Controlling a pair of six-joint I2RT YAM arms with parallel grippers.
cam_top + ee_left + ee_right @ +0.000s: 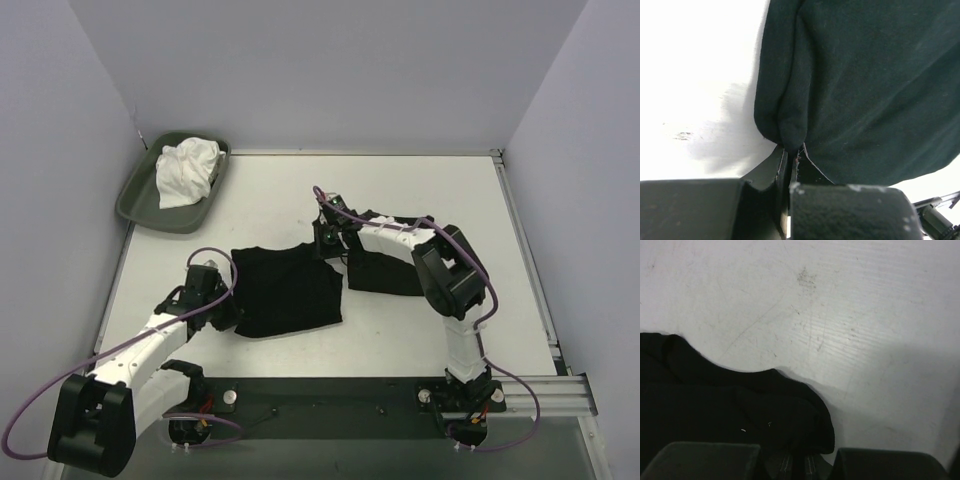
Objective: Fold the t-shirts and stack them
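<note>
On white flat surface [420, 190]: plain black thin-cloth t-shirt [285, 290] partly folded at centre, second black t-shirt [385, 272] beside it, unstacked. Judged midway: folding unfinished, stacking undone. Left hand [792, 150] clamped on centre shirt's left edge; right hand [325, 245] at far corner, grip impossible to tell.

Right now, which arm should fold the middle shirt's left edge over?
Left, probably. The left hand is shut on the shirt at that edge; the right hand sits at the opposite far corner.

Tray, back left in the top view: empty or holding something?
Holding something: a crumpled white cloth lies inside the grey-green tray, covering most of its floor.
</note>
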